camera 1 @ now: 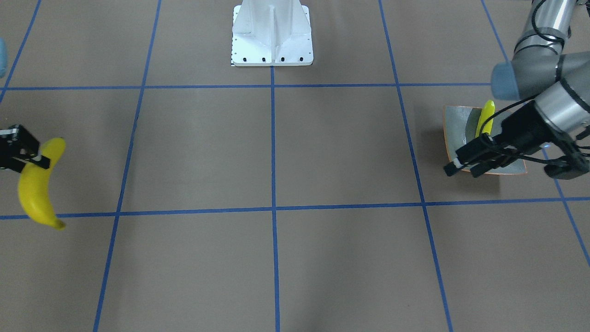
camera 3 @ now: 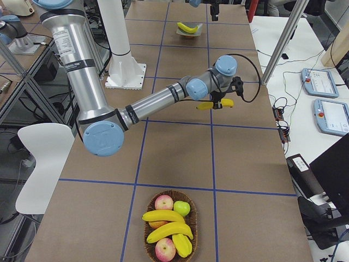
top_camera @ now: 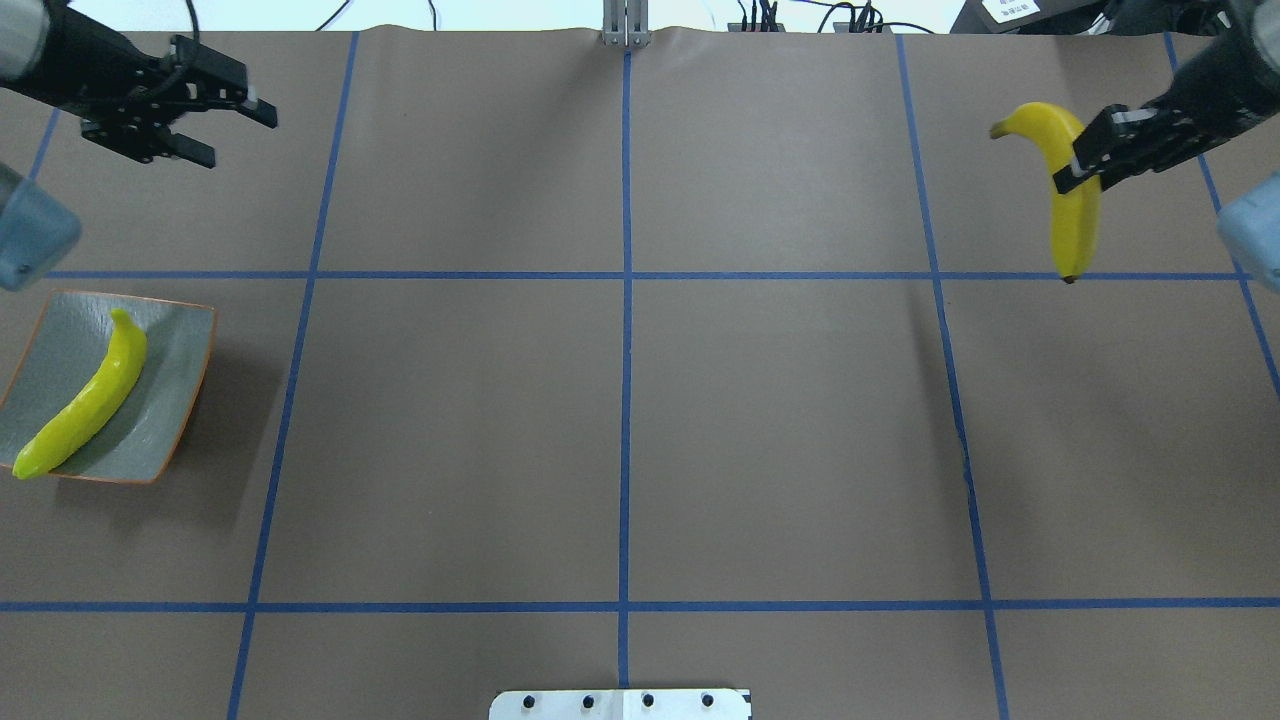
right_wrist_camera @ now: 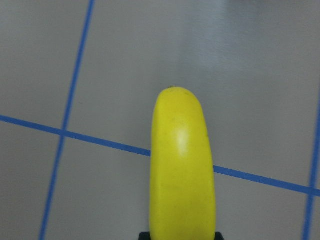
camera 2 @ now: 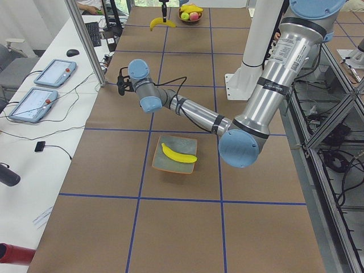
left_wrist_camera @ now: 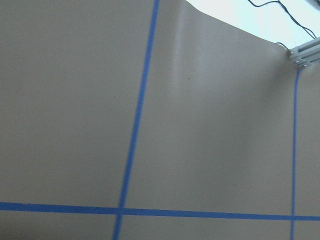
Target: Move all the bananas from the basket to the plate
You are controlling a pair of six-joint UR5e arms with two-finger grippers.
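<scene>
One banana (top_camera: 88, 405) lies on the plate (top_camera: 175, 390), near the empty, spread left gripper (top_camera: 243, 138). The right gripper (top_camera: 1085, 160) clamps a second banana (top_camera: 1075, 220) aloft, well apart from the plate. More bananas (camera 3: 163, 216) remain in the basket (camera 3: 194, 221).

A: Broad lane of bare table (top_camera: 450, 440) between the right claw (top_camera: 1080, 158), clamped round the carried banana (top_camera: 1075, 225), and the plate (top_camera: 165, 400); just tape lines (top_camera: 625, 400).
B: Plate's partly taken: the resting banana (top_camera: 85, 405) lies corner to corner, strips free either side.
A: The left elbow (top_camera: 25, 240) hangs by the plate's far corner; left claw (top_camera: 240, 135), jaws apart, hovers beyond it.
B: The white base (top_camera: 620, 705) sits at the robot's edge, well off the lane.
</scene>
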